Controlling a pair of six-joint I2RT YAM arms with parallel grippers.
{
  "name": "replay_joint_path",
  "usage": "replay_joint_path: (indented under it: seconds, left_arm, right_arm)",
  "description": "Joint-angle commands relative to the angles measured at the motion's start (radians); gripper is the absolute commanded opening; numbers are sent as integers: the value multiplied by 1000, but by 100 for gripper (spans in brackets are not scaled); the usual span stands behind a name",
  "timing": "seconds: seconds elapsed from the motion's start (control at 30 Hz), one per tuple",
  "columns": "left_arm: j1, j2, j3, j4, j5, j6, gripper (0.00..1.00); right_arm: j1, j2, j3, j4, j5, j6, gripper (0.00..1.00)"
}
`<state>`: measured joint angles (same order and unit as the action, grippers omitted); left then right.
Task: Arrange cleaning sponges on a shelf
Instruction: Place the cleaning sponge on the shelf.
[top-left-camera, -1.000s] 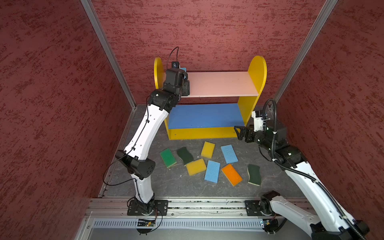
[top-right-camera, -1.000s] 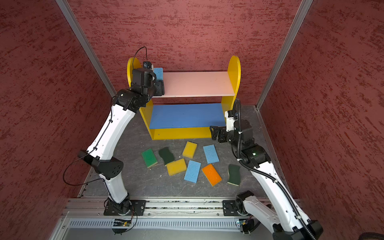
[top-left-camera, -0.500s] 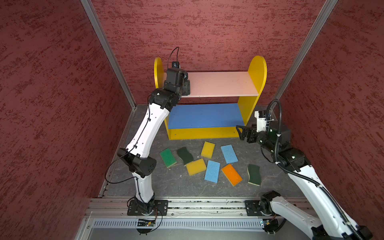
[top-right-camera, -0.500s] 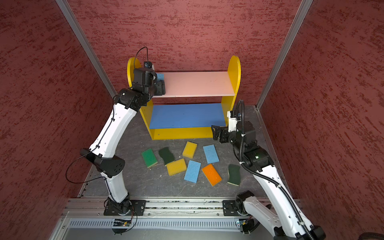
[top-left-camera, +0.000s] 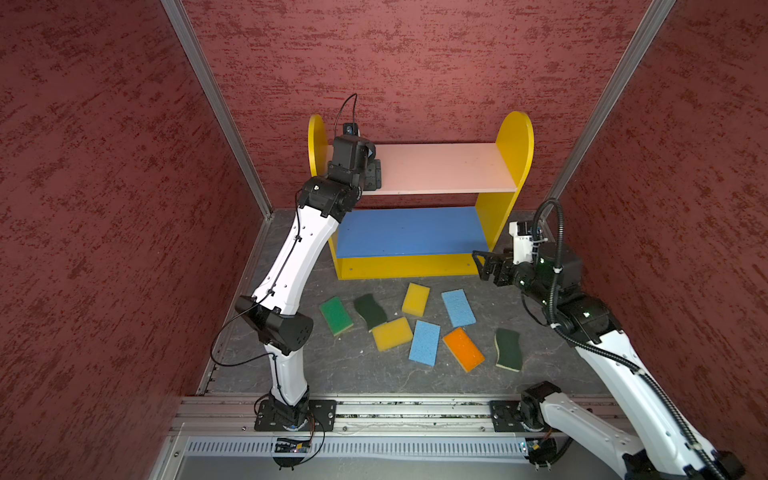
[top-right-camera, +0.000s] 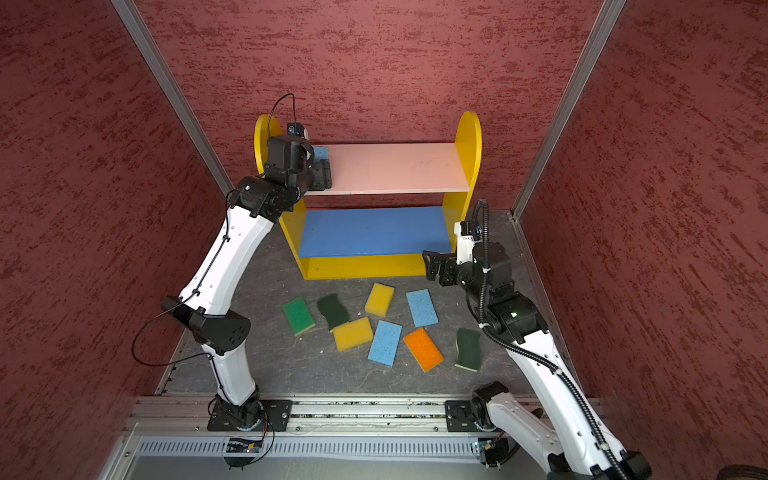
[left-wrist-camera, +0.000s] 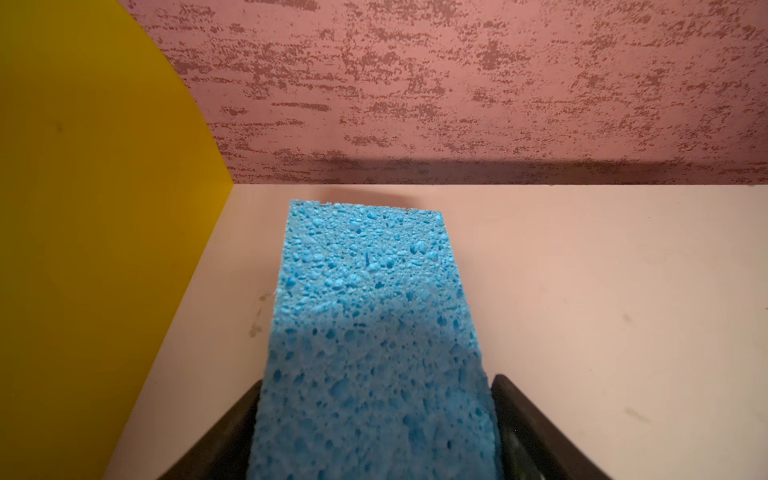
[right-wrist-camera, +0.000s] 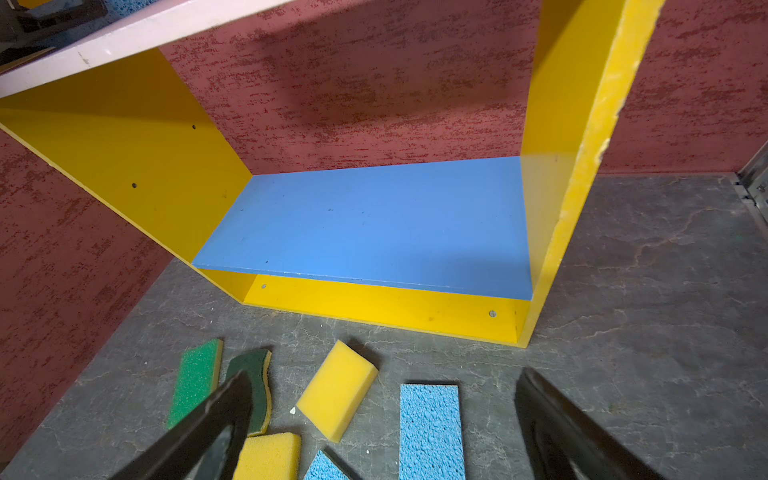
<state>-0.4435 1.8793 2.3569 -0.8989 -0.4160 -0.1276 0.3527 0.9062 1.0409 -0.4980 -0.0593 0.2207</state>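
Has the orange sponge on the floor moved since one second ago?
No. The orange sponge lies in the same spot, between the blue sponge and the dark green sponge, equally far from the shelf.

Blue sponge (top-right-camera: 320, 152) mostly hidden behind left gripper (top-right-camera: 323, 174); fingers' (left-wrist-camera: 232, 432) contact with it unclear.

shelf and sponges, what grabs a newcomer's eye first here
The yellow-sided shelf against the back wall, with eight bright sponges scattered on the dark floor before it. Up on its pink top board, a light blue sponge sits between the left gripper's fingers, beside the yellow panel.
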Motion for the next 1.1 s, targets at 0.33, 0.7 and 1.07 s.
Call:
replay_joint_path:
  seconds: [0.33, 0.7, 1.07]
  left_arm:
    - [-30, -53, 86, -80, -5, -13, 85]
    - [-125, -160, 22, -58, -69, 38, 84]
    - [-135, -389, -228, -33, -13, -15, 85]
  right_arm:
    - [10, -15, 2, 22, 9, 5, 99]
    - [9, -38, 7, -12, 32, -2, 99]
    - [9, -33, 21, -25, 17, 27, 99]
